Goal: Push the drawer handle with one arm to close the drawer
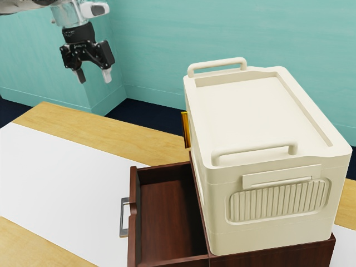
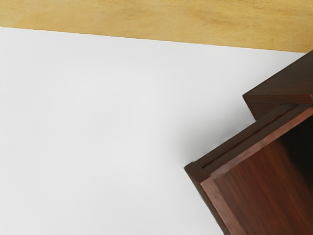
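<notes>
- Drawer (image 1: pixel 169 219): pulled out of the dark-wood cabinet (image 1: pixel 278 257), toward the exterior view's left.
- Metal drawer handle (image 1: pixel 122 219): on the drawer's outer front.
- Gripper (image 1: pixel 93 76): above the table, well apart from the handle; fingers spread wide, gripping nothing.
- Cream lidded storage box (image 1: pixel 245 117): on top of the cabinet.
- White sheet (image 1: pixel 55 183): under the cabinet, on the wooden table (image 1: pixel 72 119).
</notes>
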